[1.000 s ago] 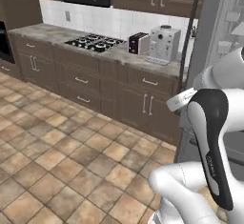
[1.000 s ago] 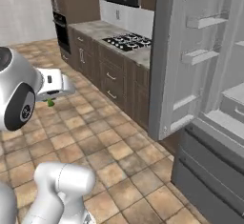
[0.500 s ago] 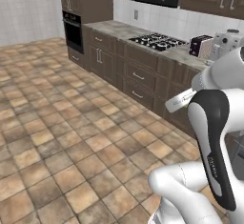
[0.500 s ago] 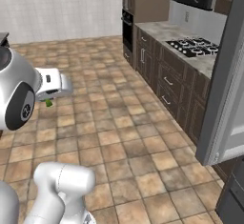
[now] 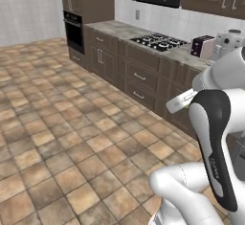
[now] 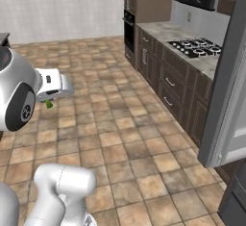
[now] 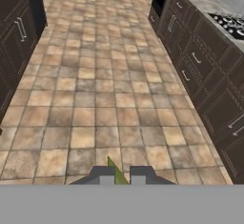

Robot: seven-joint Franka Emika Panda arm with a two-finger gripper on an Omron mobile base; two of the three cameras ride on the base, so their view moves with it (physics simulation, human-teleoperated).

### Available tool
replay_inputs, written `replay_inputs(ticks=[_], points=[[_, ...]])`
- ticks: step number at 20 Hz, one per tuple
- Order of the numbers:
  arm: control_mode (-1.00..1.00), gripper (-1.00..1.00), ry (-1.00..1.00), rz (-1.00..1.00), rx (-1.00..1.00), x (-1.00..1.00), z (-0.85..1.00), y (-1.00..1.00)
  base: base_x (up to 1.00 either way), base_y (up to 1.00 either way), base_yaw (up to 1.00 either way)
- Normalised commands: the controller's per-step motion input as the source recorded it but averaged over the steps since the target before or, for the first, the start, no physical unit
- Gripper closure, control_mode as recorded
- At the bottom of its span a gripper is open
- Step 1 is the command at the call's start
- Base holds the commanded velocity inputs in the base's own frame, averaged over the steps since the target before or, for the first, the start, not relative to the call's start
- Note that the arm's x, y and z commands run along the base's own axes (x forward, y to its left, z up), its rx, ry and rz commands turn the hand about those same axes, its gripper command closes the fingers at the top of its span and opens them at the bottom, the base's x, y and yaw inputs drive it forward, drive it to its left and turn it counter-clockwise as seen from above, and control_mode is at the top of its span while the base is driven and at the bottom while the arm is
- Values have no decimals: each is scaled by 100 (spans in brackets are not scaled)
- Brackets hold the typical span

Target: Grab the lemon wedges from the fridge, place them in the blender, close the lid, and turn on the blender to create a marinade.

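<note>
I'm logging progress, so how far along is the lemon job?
Done: a lemon wedge is out of the fridge, whose door stands open in the right base view. In hand: the claw is shut on that wedge, carried over the tiled floor. Left: dropping it into a blender, closing the lid and switching it on.
</note>
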Motion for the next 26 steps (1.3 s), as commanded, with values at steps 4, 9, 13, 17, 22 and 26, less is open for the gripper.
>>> replay_inputs(ticks=[4, 9, 13, 17, 22, 26], points=[[100, 100, 0, 0, 0, 0, 0, 0, 19, 4, 3], [100, 100, 0, 0, 0, 0, 0, 0, 17, 7, 7], [100, 100, 0, 0, 0, 0, 0, 0, 9, 7, 37], [100, 100, 0, 0, 0, 0, 0, 0, 0, 0, 49], [100, 100, 0, 0, 0, 0, 0, 0, 22, 0, 40], [100, 100, 0, 0, 0, 0, 0, 0, 90, 0, 16]])
